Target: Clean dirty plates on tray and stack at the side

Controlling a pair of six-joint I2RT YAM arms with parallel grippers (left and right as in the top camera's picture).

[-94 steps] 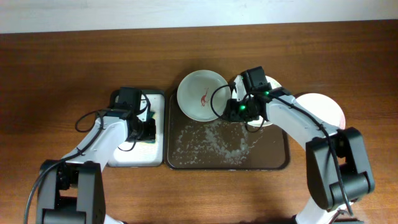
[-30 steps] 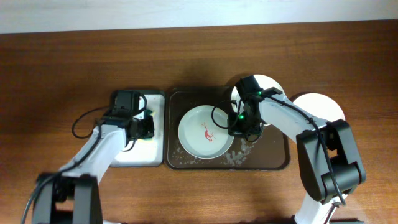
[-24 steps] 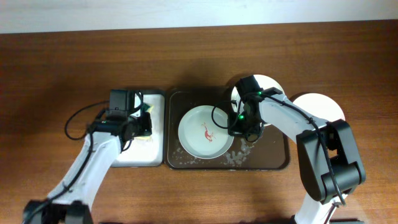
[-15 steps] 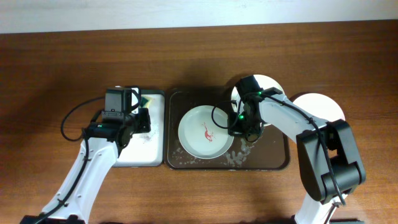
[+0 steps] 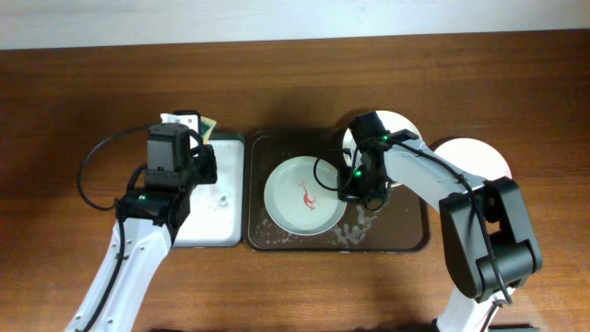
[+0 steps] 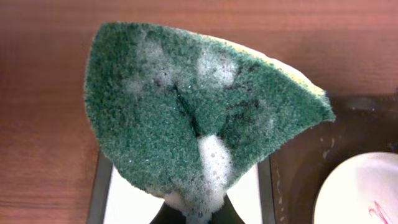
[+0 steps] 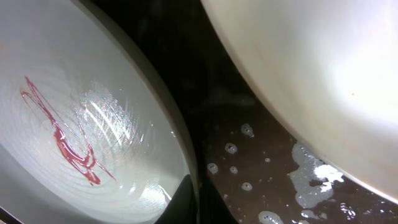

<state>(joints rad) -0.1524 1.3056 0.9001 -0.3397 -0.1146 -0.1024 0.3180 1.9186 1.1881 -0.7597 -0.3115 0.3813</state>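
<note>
While a soapy green sponge [image 6: 199, 118] is pinched in the left gripper [image 6: 194, 214] over the small white tray [image 5: 226, 231], the red-streaked mint plate [image 5: 295, 212] is clamped at its rim by the right gripper [image 7: 188, 200] on the brown tray [image 5: 406, 235], mid-table. One white plate [image 5: 395, 123] is set at the tray's far right corner, and a second white plate [image 5: 479, 157] just beside it, toward the table's right edge.

Claw [image 7: 194, 203] grips rim of sauce-marked plate [image 7: 74, 118]; soapy tray [image 7: 245, 165] alongside.
</note>
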